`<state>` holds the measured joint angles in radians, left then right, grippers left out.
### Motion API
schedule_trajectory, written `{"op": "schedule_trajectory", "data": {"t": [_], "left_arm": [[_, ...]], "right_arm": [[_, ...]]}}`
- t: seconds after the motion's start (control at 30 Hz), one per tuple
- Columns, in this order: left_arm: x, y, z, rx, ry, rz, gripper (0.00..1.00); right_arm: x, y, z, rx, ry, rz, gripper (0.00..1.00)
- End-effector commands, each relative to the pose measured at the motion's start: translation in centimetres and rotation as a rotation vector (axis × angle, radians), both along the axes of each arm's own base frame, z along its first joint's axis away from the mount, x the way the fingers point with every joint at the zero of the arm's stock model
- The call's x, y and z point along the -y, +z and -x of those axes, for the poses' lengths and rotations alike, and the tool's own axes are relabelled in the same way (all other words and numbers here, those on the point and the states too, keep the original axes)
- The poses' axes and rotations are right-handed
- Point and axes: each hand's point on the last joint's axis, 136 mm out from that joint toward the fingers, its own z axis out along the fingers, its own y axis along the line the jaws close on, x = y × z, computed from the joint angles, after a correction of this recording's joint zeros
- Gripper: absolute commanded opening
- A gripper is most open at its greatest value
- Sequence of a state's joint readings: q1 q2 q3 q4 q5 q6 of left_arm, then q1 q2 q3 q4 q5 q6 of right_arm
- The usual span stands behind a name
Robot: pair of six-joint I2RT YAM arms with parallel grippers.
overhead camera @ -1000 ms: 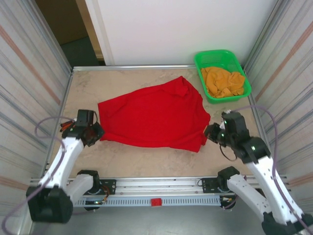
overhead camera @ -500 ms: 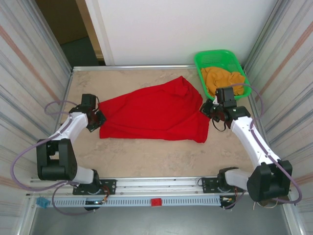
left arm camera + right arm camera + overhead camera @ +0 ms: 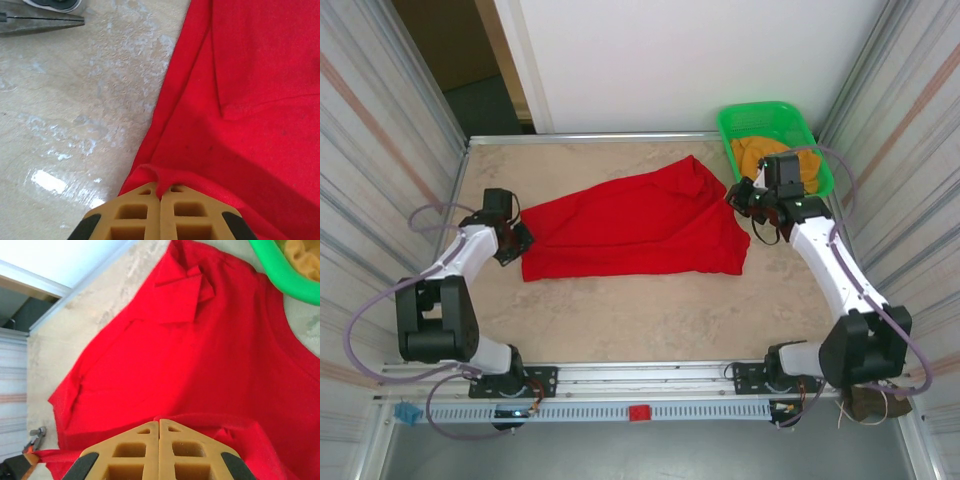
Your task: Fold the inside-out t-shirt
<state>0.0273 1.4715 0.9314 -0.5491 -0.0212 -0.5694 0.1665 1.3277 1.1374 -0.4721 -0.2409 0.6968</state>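
- The left fingers (image 3: pixel 135 215) are closed, with a small ridge of the shirt (image 3: pixel 250 100) pinched in the seam between them at its left edge.
- The right fingers (image 3: pixel 135 450) are closed too, clamped on a fold of red cloth at the shirt's right side.
- A second ago both arms sat nearer their bases, holding the shirt's near corners. Both have since reached out over the worktop (image 3: pixel 650 320).
- The right fingers have travelled the most and are now just beside the green basket (image 3: pixel 827 180) that holds the orange cloth (image 3: pixel 750 155).
- The left fingers moved less and have hardly shifted in the last half second.
- As a result the shirt's near edge has pulled away from the bases. More bare worktop shows in front of it, and the shirt looks narrower from near to far than it did.
- The shirt (image 3: pixel 630 225) lies mid-worktop, stretched between the two grips. A bunched sleeve or collar pokes up at its far right.
- My reading is that this is a first fold, or a drag to straighten the cloth. The right side leads, so the near edge runs slightly askew.
- The far part is still rumpled, so I judge the fold far from done.
- The right fingers are close to the basket, and going further could bump it.
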Motion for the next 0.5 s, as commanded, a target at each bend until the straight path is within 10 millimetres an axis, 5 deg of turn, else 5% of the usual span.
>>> {"op": "schedule_trajectory", "data": {"t": [0.0,0.2,0.27,0.37,0.47], "left_arm": [[-0.3,0.3,-1.7,0.015,-0.018,-0.011,0.0],[-0.6,-0.5,-3.7,-0.014,-0.024,-0.03,0.0],[-0.6,-0.8,-4.6,-0.016,-0.034,-0.028,0.1],[-0.8,-0.7,-6.2,-0.002,-0.049,-0.043,0.41],[-0.8,0.9,-7.0,0.033,-0.073,-0.056,0.54]], "right_arm": [[-0.1,0.6,-1.9,0.037,0.015,0.006,0.0],[-0.4,-2.5,-5.3,-0.017,0.005,0.023,0.0],[-0.8,-3.7,-7.0,-0.031,0.022,0.03,0.01],[-1.8,-5.0,-8.6,-0.05,0.085,0.024,0.39],[-1.7,-3.6,-7.9,-0.024,0.091,0.035,0.53]]}}
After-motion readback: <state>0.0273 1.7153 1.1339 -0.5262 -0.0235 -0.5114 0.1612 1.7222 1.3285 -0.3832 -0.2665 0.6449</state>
